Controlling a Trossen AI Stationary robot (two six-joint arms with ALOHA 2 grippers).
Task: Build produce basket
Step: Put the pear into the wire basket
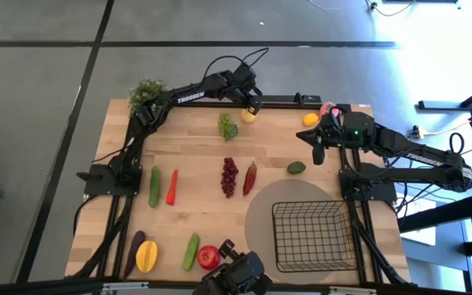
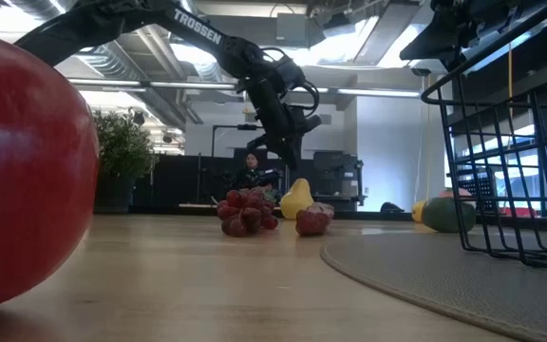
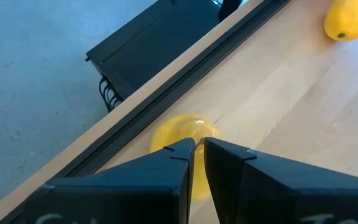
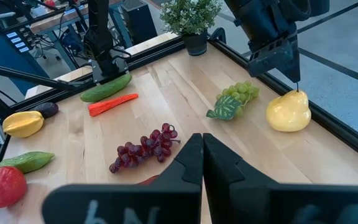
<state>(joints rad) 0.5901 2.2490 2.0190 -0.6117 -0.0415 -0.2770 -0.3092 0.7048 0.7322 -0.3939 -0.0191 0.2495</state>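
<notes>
Grey concrete floor (image 1: 220, 24) around the table, crossed by dark seam lines. Bright glare patch on the floor at the upper right of the high view. Light wooden table (image 1: 187, 147) with a black rail along its far edge. Potted plant (image 1: 146, 92) at the far left corner. Round grey mat (image 1: 260, 213) on the table. Low view: open ceiling with ducts and strip lights (image 2: 368, 93), white wall, dark desks and monitors behind, a person (image 2: 252, 169) seated far back. Cables (image 1: 433, 131) on the floor right of the table.
</notes>
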